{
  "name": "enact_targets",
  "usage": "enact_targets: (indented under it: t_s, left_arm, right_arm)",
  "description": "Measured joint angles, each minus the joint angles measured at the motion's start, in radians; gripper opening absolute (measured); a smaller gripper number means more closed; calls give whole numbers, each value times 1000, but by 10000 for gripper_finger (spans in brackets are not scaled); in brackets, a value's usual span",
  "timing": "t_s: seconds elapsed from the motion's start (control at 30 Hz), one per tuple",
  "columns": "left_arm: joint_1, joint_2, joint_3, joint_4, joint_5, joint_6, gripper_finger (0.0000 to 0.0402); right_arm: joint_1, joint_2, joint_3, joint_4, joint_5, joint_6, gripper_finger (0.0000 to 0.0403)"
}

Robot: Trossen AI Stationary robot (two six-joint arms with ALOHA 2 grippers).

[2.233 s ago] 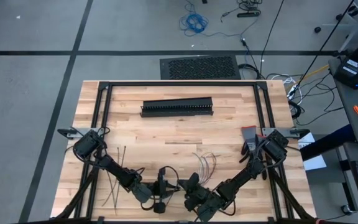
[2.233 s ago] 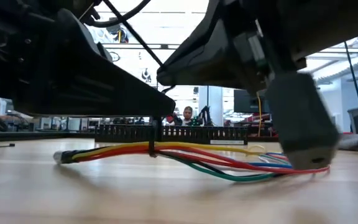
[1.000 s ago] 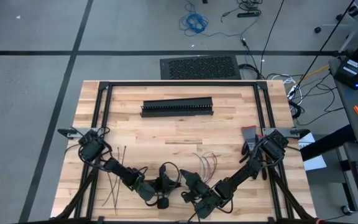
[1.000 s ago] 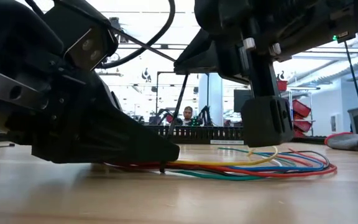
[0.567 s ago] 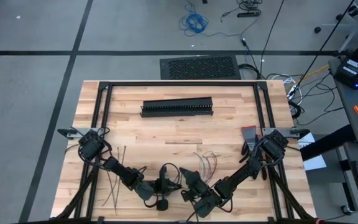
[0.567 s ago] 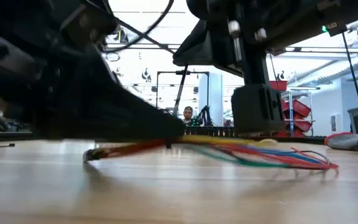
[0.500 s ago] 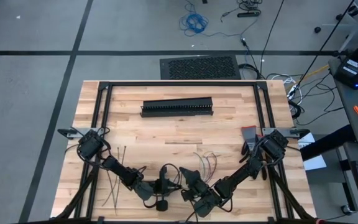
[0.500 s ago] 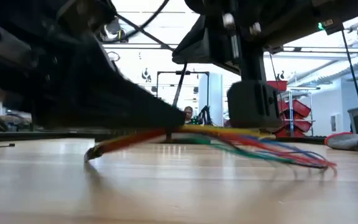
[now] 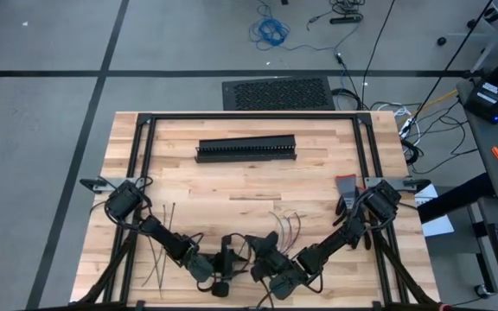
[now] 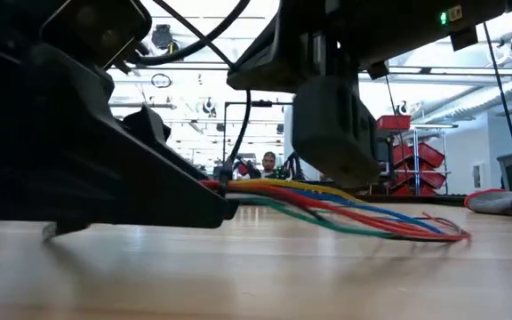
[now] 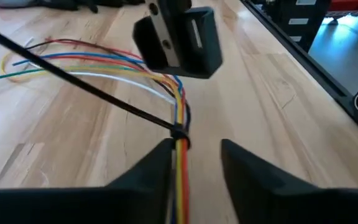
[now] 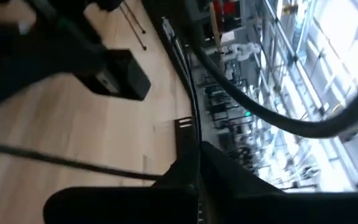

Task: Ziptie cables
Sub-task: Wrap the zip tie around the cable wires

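One cables bundle runs lengthwise between left pincer fingers.

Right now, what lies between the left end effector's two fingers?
In the left wrist view, the cables, cinched by a ziptie, run into the left end effector, along one finger; otherwise bare table.

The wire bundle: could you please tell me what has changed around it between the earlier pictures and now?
The left gripper has opened its jaws, letting go of the ziptie, and the cables now run loose between them. The bundle's tied end, flat on the table a second ago, is now raised at the left gripper, while the right stays shut. The ziptie remains looped round the cables; the black duct and spare zipties have not moved.
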Motion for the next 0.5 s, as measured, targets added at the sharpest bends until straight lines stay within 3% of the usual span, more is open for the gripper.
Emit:
enact_targets:
  t_s: [0.23,0.37,0.5]
  left_arm:
    - [0,-38,0,-17,-7,-5,254]
    - [-1,-129,0,-145,-18,-26,265]
    - [-1,-276,0,-380,-71,-75,265]
  right_arm:
    - [2,0,0,-3,-15,158,38]
    - [2,0,0,-8,-21,209,66]
    - [5,0,-1,-11,-28,296,87]
